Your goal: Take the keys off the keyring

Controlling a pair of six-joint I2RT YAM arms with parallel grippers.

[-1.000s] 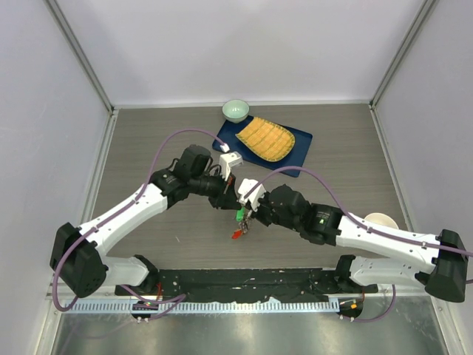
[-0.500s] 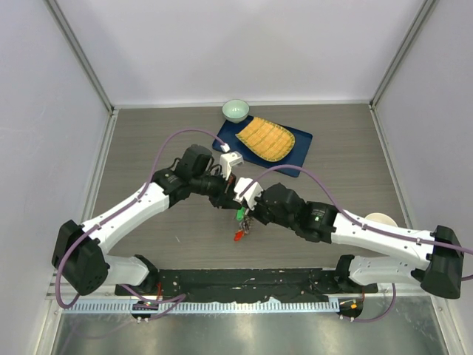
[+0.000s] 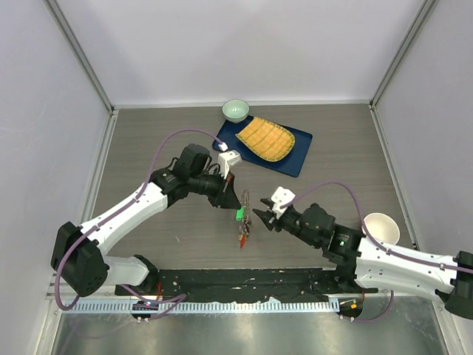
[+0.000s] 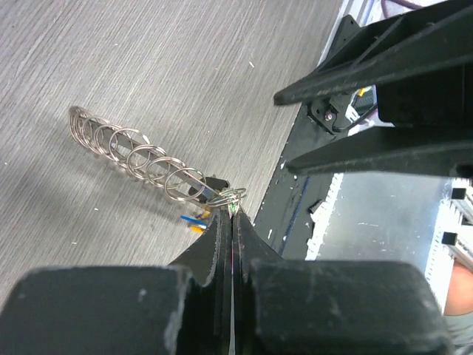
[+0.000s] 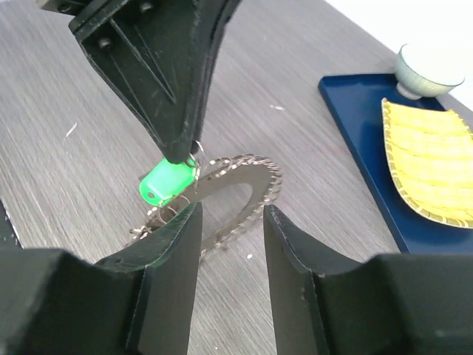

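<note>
My left gripper (image 3: 235,203) is shut on the keyring (image 3: 244,205) at its near edge, right beside a green-headed key (image 3: 240,215). A red-headed key (image 3: 241,237) hangs or lies below it. In the left wrist view the shut fingertips (image 4: 233,212) pinch thin wire loops, and a row of small rings (image 4: 133,151) trails away over the table. My right gripper (image 3: 259,216) is open and empty, just right of the keyring. In the right wrist view its fingers (image 5: 230,214) frame part of the ring (image 5: 244,181), with the green key (image 5: 168,182) left of the gap, without touching them.
A blue tray (image 3: 297,154) with a yellow ribbed mat (image 3: 265,139) lies at the back, with a small pale green bowl (image 3: 236,110) beside it. A cream cup (image 3: 381,228) stands at the right near my right arm. The black base rail (image 3: 244,281) runs along the front.
My right arm has pulled back to the right, away from the key bundle, and its gripper now stands open beside the ring. My left gripper has held its place and its grip.
</note>
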